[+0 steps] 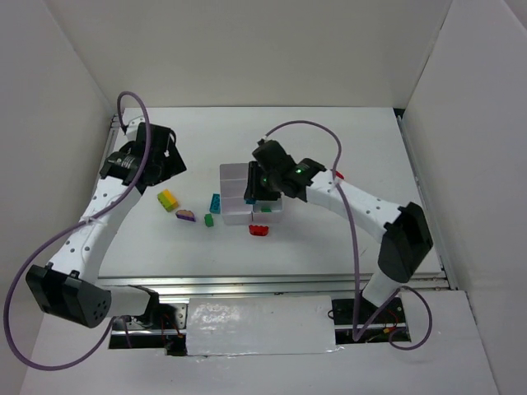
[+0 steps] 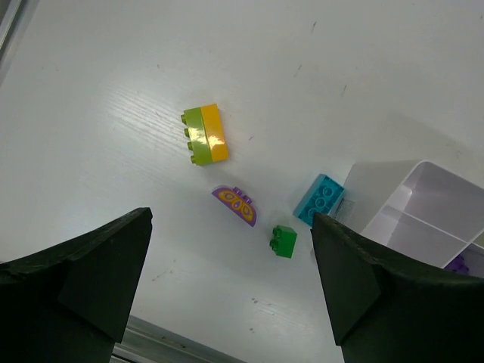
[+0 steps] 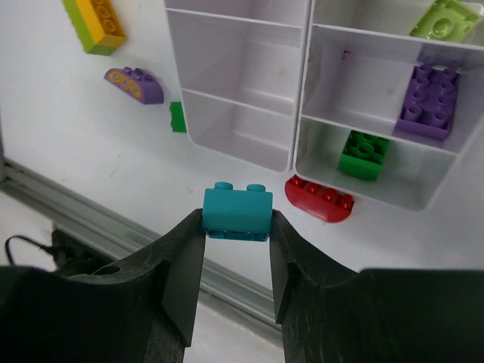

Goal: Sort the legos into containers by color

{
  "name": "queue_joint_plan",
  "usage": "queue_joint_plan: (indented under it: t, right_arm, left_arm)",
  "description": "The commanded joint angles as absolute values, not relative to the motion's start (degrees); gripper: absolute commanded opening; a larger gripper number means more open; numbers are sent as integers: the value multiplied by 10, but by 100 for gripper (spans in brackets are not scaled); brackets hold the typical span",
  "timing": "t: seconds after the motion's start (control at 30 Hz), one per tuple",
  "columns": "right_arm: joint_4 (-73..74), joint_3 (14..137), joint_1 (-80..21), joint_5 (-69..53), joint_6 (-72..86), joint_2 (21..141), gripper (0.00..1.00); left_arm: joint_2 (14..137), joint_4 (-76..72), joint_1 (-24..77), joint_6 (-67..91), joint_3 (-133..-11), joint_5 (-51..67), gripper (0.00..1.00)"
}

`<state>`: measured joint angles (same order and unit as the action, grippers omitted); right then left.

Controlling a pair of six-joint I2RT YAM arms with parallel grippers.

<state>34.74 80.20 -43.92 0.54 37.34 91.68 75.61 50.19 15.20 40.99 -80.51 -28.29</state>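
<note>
Above the containers (image 3: pixel 301 113), right hand (image 3: pixel 236 231) clenched on a teal lego (image 3: pixel 237 210), left hand (image 2: pixel 231 227) released wide over a purple lego (image 2: pixel 234 205)

containers (image 3: pixel 305 91): white, six cells, three occupied | teal lego (image 3: pixel 237 213): pinched upright | other legos (image 2: pixel 206 134): loose beside it

White tabletop (image 1: pixel 317 255), faintly grained, lightly scuffed. Boxed in by plain white panels (image 1: pixel 247 49) along far, left and right edges. Aluminium rail (image 1: pixel 272 285) along near edge, shiny silver sheet (image 1: pixel 259 325) beyond. Soft, even light.
</note>
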Motion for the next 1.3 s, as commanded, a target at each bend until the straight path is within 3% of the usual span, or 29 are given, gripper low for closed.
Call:
queue_joint_plan:
  t: [0.0, 0.3, 0.47, 0.9, 1.27]
  right_arm:
    - [331, 850, -458, 84, 403, 970, 0]
    - [356, 947, -496, 108, 401, 1073, 4]
    - [366, 961, -498, 110, 403, 1088, 16]
    - [367, 939, -505, 91, 402, 1079, 22]
    - [364, 920, -506, 89, 394, 1071, 47]
  left_arm:
    - [743, 488, 140, 422, -779, -262, 99]
    - [700, 460, 135, 358, -736, -207, 99]
    - [699, 456, 135, 344, -737, -190, 99]
    - [713, 428, 135, 330, -730, -153, 99]
    - [746, 405, 135, 313, -719, -127, 99]
